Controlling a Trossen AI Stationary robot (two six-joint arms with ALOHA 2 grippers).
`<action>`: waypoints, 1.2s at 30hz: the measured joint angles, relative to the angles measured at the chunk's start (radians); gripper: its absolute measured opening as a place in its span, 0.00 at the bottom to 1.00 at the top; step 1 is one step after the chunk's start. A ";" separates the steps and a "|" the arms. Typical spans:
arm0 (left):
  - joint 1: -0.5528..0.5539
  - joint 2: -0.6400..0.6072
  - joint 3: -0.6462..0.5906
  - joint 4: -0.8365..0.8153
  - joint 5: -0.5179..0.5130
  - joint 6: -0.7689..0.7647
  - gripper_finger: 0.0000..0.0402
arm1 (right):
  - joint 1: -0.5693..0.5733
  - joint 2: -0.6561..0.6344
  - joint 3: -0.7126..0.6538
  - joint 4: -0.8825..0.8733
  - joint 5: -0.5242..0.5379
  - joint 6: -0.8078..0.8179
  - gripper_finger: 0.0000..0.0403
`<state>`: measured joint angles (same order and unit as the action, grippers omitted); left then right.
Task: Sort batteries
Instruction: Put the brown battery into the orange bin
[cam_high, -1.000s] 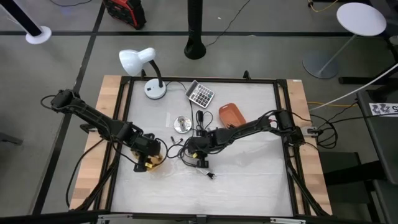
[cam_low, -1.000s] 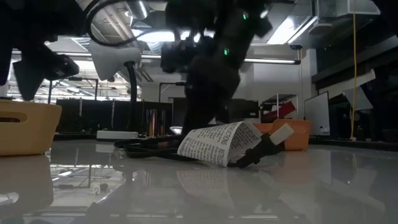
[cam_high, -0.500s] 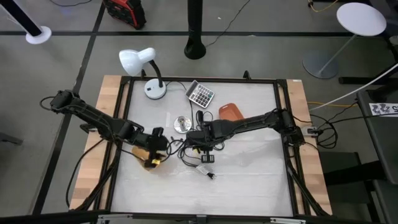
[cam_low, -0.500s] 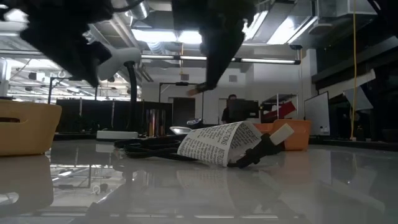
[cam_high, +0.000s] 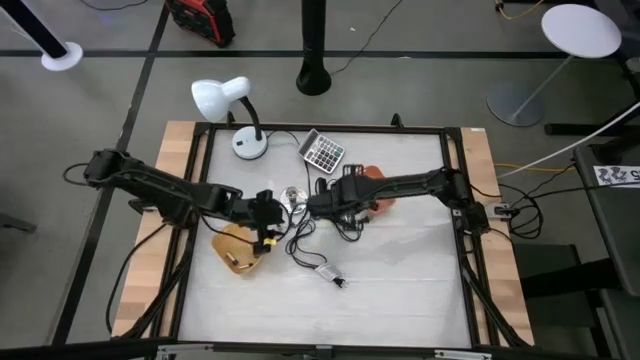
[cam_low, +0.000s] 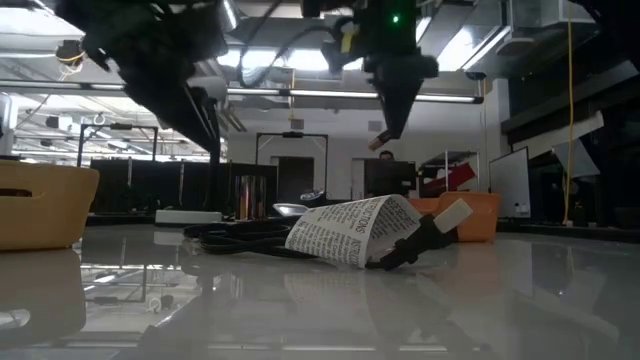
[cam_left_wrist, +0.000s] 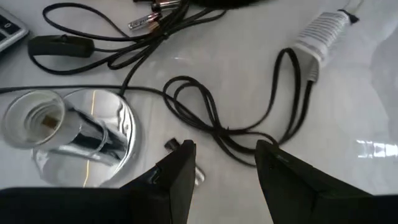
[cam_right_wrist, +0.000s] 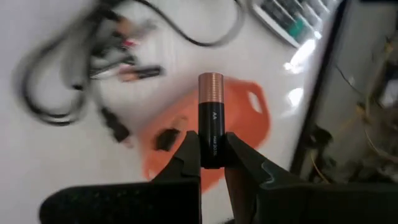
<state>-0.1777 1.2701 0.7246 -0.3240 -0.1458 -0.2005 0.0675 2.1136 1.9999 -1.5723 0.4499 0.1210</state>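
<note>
One battery (cam_right_wrist: 211, 118) with a copper end is pinched aslant in the right pincer (cam_right_wrist: 211, 160), up above the orange tray (cam_right_wrist: 245, 118) on the white surface (cam_high: 400, 270). The left pincer (cam_left_wrist: 224, 163) hangs with its fingers apart over the black cables (cam_left_wrist: 205, 115), beside a shiny round dish (cam_left_wrist: 99, 134)

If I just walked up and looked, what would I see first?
Probably the battery with its copper-coloured end, pinched aslant in the right gripper above the orange tray. Next, the tangle of black cables in the middle of the table, with the open left gripper over it beside a shiny round dish. At the table's far edge stands a white desk lamp.
</note>
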 joint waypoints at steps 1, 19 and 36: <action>0.004 0.020 0.000 0.020 0.001 0.000 0.39 | -0.013 0.000 0.000 0.000 0.006 0.003 0.08; 0.053 0.290 0.000 0.097 -0.025 -0.056 0.39 | -0.155 0.000 -0.176 0.009 0.012 0.041 0.08; 0.076 0.355 0.003 0.109 -0.023 -0.055 0.29 | -0.154 0.000 -0.326 0.131 0.004 0.031 0.08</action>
<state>-0.1020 1.6252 0.7277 -0.2149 -0.1686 -0.2551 -0.0864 2.1136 1.6741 -1.4417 0.4543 0.1516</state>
